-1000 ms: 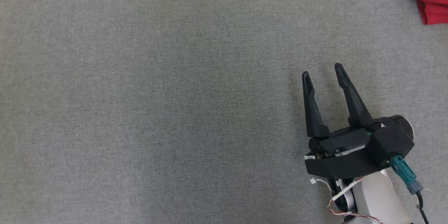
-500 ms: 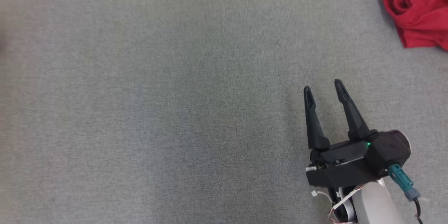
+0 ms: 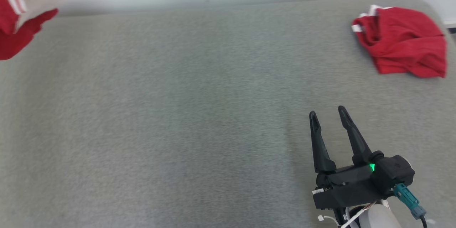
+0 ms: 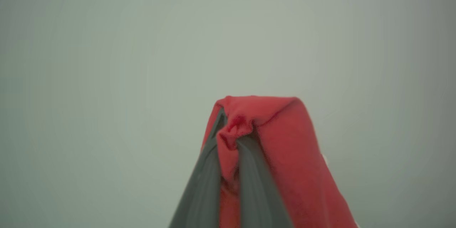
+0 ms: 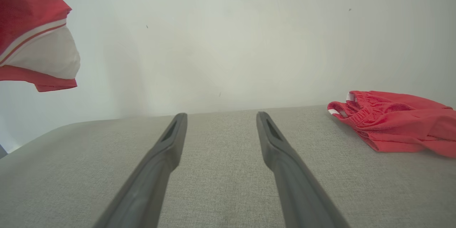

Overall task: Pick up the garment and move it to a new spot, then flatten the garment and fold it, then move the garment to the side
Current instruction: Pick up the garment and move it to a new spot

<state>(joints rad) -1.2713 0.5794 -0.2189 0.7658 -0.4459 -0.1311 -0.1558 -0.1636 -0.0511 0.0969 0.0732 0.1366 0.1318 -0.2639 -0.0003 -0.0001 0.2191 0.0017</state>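
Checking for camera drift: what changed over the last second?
The head camera tilted up: the far edge of the grey surface and the whole crumpled red garment now show, apparently unmoved. A red-and-white garment, pinched by the shut left gripper, came into view upper left. The right gripper stayed open.

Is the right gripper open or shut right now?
Open. The right gripper shows both fingers well apart, nothing between them.

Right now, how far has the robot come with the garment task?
Done: the pickup. The left gripper is shut on a red garment with white stripes, which hangs clear of the grey padded surface. In hand: carrying it to a new spot. Left: laying it down, flattening, folding, moving it aside. The right gripper is open and empty. Red shorts lie at the far right corner.
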